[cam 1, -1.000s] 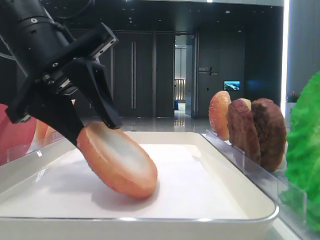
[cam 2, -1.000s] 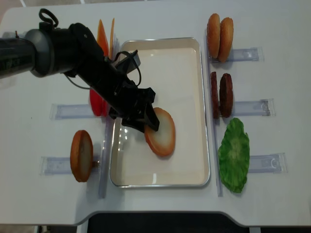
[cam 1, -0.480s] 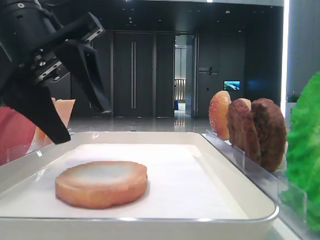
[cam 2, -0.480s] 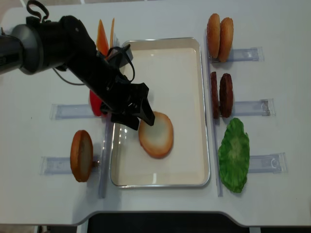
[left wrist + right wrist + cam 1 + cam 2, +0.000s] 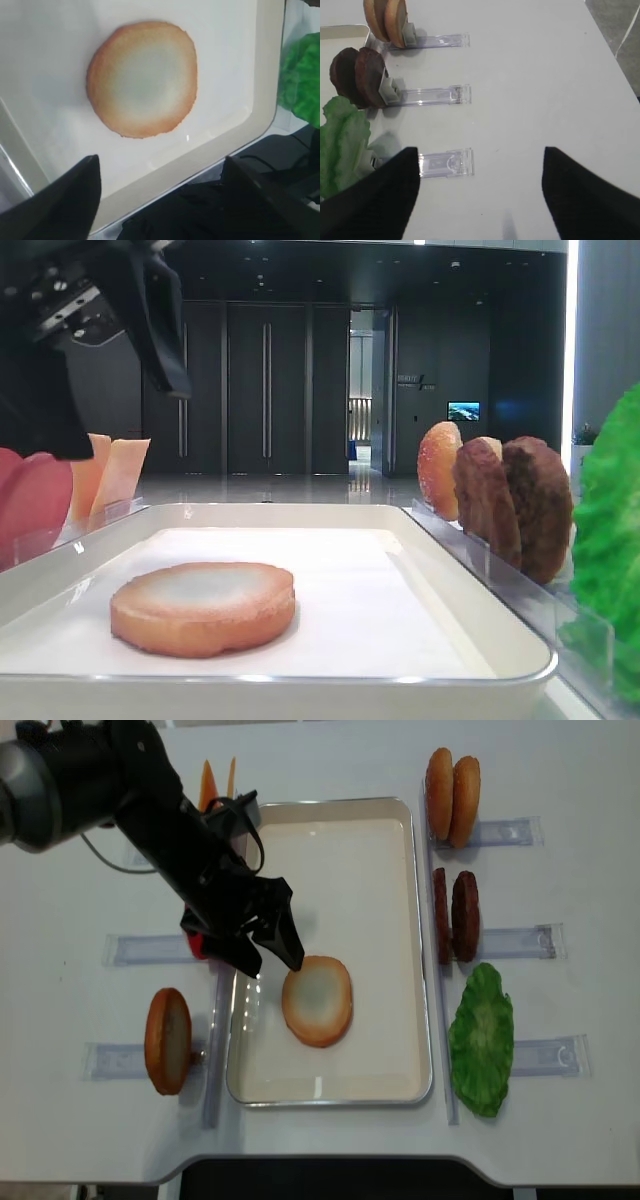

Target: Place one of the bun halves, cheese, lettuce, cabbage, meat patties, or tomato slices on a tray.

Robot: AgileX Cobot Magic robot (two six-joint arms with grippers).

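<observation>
Lying flat, cut face up, on the floor of the cream-white rectangular tray [image 5: 420, 950], the golden-orange round bun half [image 5: 317, 1001] is judged placed, the left claw [image 5: 270, 960] being held spread and empty just above it, so only a clear lift away is called for.

My left gripper [image 5: 268, 956] hangs jaws apart over the tray [image 5: 396, 920] near its left rim. Far half of tray floor is bare; bun half [image 5: 317, 1001] lies flat toward the near end. Meat patties [image 5: 456, 916] and lettuce [image 5: 481, 1038] stand close along the right rim.
</observation>
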